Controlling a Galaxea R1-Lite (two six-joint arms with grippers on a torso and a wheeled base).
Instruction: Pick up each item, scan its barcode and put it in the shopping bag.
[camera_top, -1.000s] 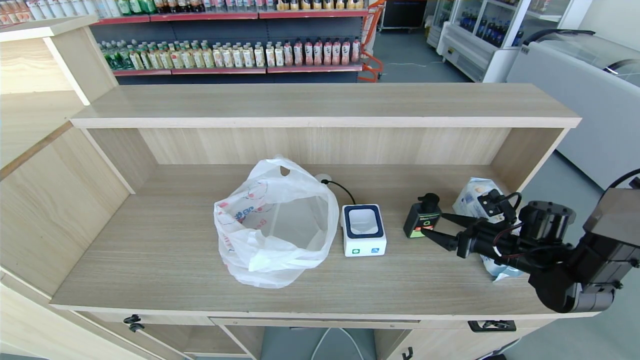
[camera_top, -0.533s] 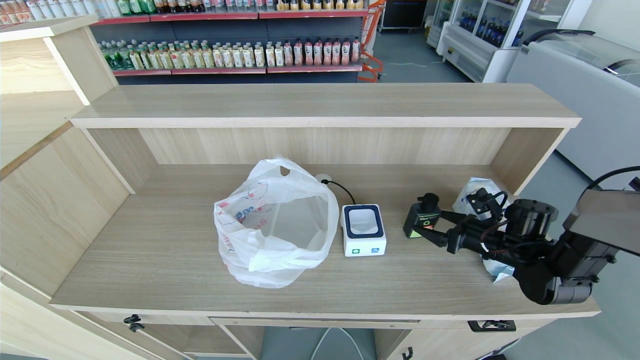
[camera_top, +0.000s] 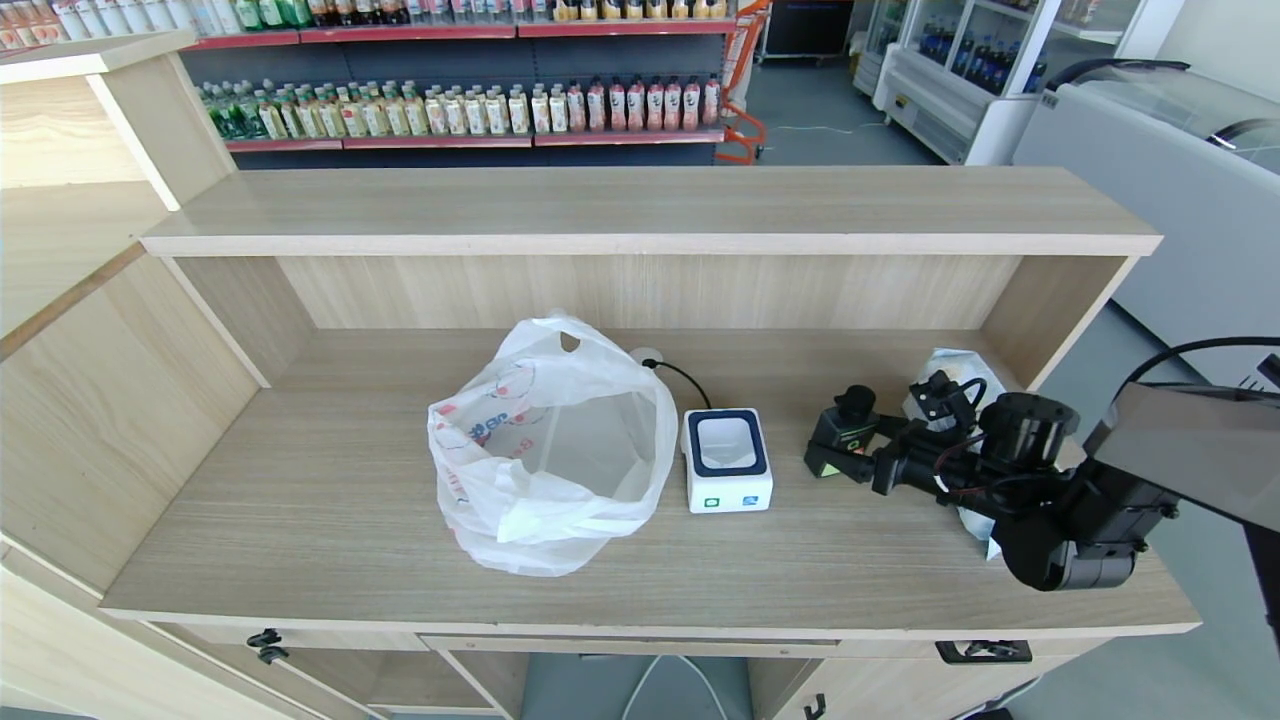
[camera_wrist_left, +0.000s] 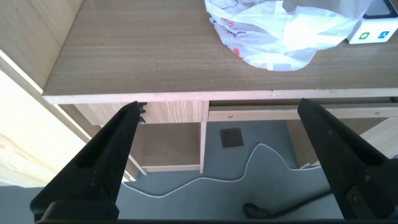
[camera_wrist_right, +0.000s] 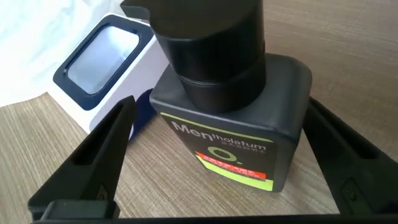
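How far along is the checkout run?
Done: nothing, the shopping bag looks empty. In hand: right gripper open around the black pump bottle, which stands on the counter. To do: grip, scan it at the scanner, bag it, then the white packet.

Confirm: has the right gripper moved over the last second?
Yes. The right gripper advanced toward the scanner and now straddles the black bottle, open.

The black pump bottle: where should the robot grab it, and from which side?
Probably the squarish body of the black pump bottle, below the pump, coming level from the robot's right: it stands upright, and the open right gripper straddles its flat sides.
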